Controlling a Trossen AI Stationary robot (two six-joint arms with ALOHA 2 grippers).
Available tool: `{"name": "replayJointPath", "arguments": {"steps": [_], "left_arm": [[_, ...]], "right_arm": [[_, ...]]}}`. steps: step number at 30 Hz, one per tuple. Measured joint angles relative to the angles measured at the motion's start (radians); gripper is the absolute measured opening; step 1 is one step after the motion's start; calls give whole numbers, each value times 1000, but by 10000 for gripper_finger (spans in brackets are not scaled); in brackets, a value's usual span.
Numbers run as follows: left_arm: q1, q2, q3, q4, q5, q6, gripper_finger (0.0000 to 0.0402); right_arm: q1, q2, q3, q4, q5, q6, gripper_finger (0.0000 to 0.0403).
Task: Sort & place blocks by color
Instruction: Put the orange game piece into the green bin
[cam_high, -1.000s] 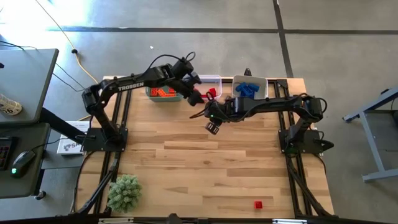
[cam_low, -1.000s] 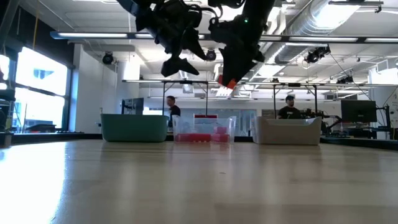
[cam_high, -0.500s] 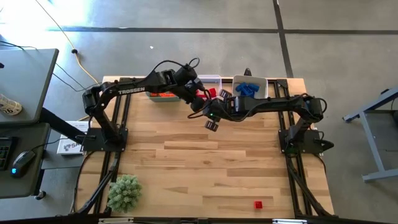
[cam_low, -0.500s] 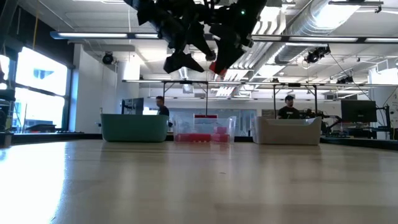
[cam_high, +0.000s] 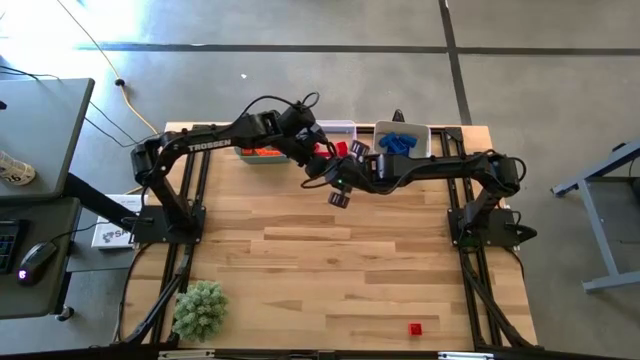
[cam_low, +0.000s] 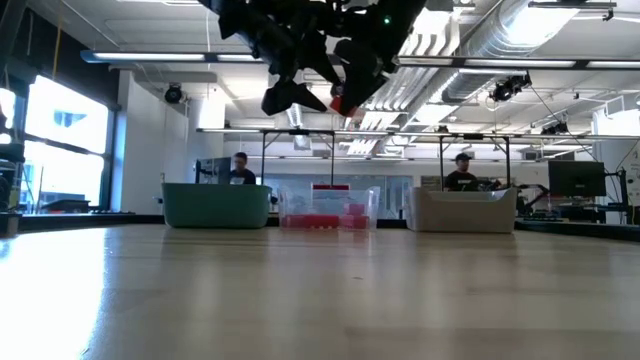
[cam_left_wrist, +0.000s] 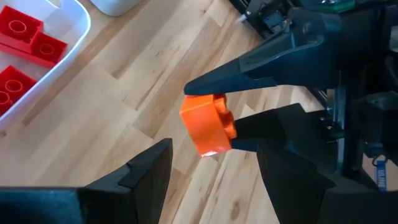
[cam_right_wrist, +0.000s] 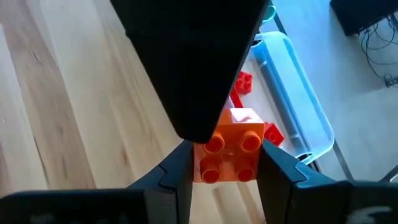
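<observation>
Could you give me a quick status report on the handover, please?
Right claw shut on orange block, mid-air. Left claw open, facing the block, not yet gripping. Nothing between them; clear bin of red blocks close by.

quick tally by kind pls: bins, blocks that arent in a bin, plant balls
bins: 3 (teal bin, clear bin, white bin)
blocks seen outside a bin: 2 (orange block in the right gripper, red block on the table)
green spiky ball: 1
total: 6

A green spiky plant ball (cam_high: 200, 309) sits on the wooden table (cam_high: 330, 270).
</observation>
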Motion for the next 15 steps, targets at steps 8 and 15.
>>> {"name": "replayJointPath", "arguments": {"steps": [8,15], "left_arm": [[-2,0,0,-3,10,-7,225],[-2,5,1,-54,141,-7,225]], "right_arm": [[26,0,-1,27,4,-20,111],[59,1,-1,36,4,-31,111]]}}
